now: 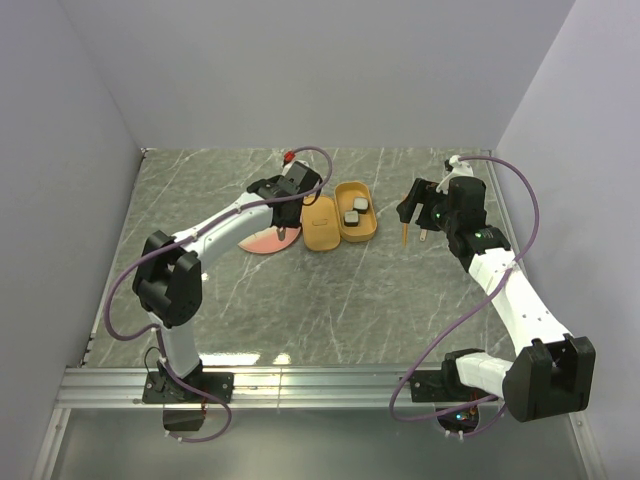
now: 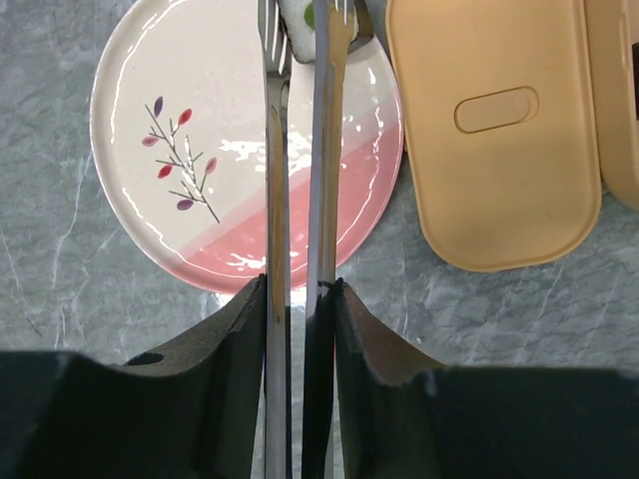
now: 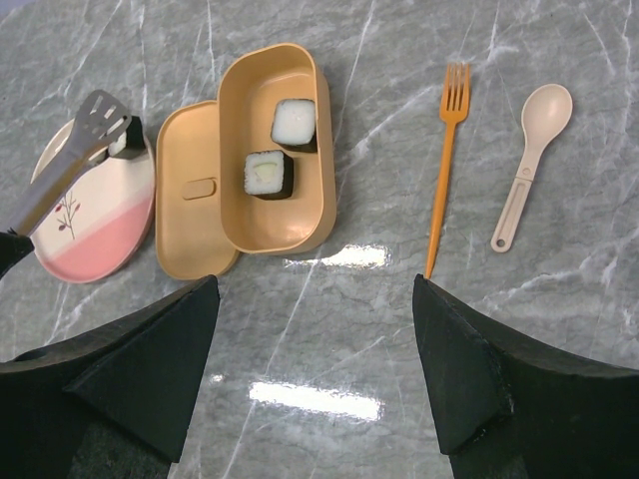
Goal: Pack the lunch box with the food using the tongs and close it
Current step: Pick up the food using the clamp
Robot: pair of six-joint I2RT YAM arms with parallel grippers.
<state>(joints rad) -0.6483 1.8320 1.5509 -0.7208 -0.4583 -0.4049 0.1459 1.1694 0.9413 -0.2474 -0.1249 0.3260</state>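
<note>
The tongs [image 2: 321, 150] run up between my left gripper's [image 2: 300, 284] fingers, which are shut on their two arms. Their tips pinch one piece of food [image 2: 303, 14] at the far rim of the plate [image 2: 180, 150]. From the right wrist view, the tongs [image 3: 70, 170] hold that piece [image 3: 122, 142] over the plate. The lunch box [image 3: 236, 215] stands open with two pieces of food [image 3: 295, 123] [image 3: 268, 174] inside. Its lid [image 3: 195, 210] lies flat beside it, between box and plate. My right gripper [image 3: 315, 289] hangs open and holds nothing, to the right of the box.
An orange fork [image 3: 444, 160] and a beige spoon [image 3: 529, 165] lie on the marble table to the right of the box, under my right gripper [image 1: 415, 215]. White walls close off the back and sides.
</note>
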